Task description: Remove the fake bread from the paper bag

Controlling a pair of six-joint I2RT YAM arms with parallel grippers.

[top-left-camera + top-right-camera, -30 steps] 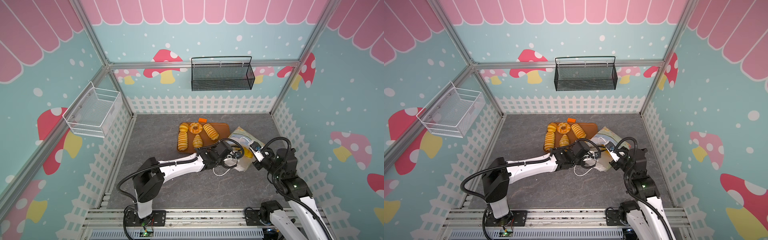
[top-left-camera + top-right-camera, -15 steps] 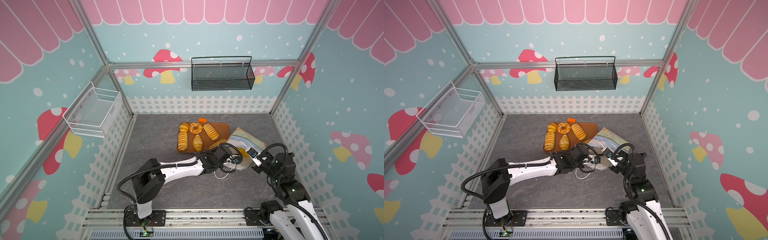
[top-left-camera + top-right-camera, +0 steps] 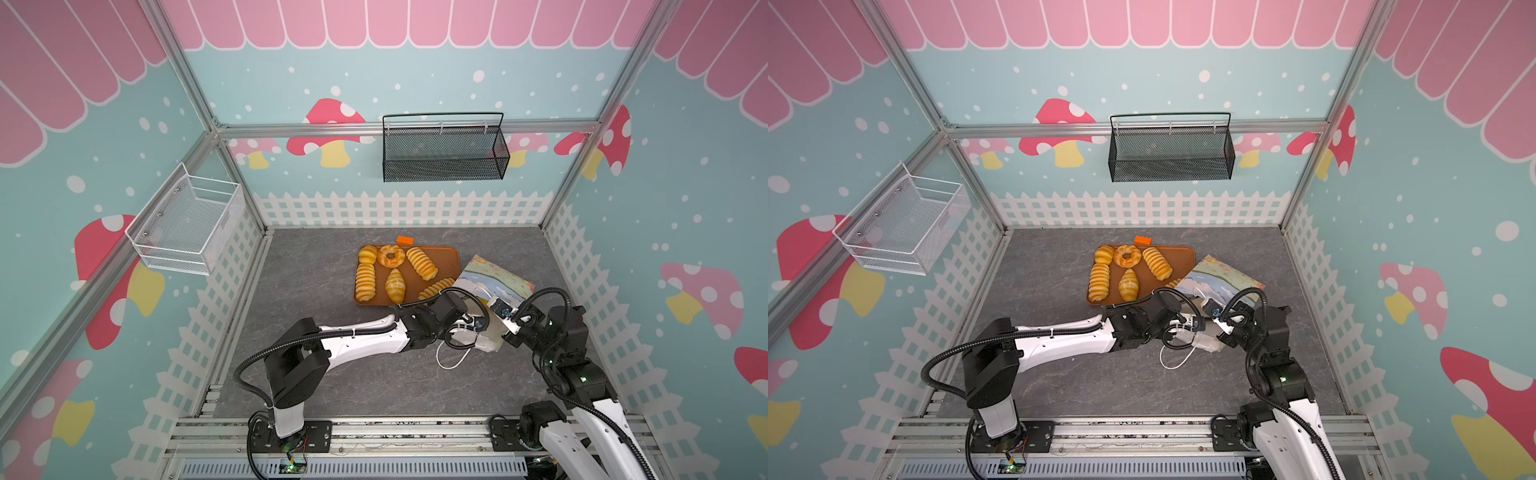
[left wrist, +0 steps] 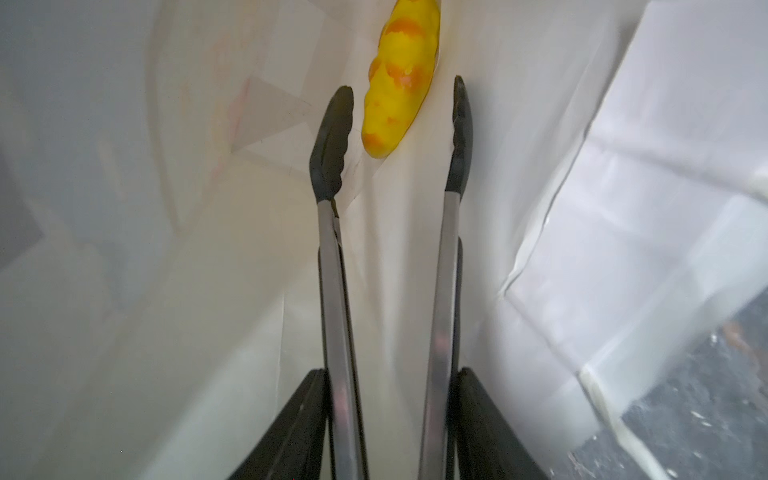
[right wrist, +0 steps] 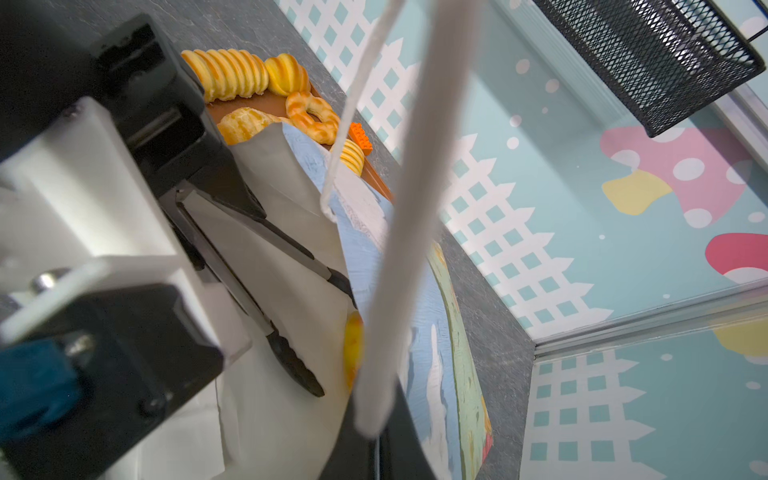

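Note:
The paper bag (image 3: 494,278) (image 3: 1221,276) lies on its side right of the tray, mouth toward the front. My right gripper (image 3: 510,328) (image 5: 374,440) is shut on the bag's rim and holds the mouth up. My left gripper (image 3: 473,322) (image 4: 392,374) is shut on metal tongs (image 4: 444,257) that reach into the bag. The tongs' black tips stand apart on either side of the near end of one yellow fake bread roll (image 4: 401,79) (image 5: 352,349), not closed on it. Several more fake breads (image 3: 395,284) (image 3: 1127,284) lie on the tray.
The orange-brown tray (image 3: 451,257) sits mid-floor with a small orange block (image 3: 405,240) behind it. A loose white cord handle (image 3: 453,361) trails on the grey floor in front of the bag. A black mesh basket (image 3: 444,151) and a white wire basket (image 3: 187,226) hang on the walls.
My left gripper has moved a little toward my base, and the tongs have spread wider. My right gripper has moved a little forward with the rim.

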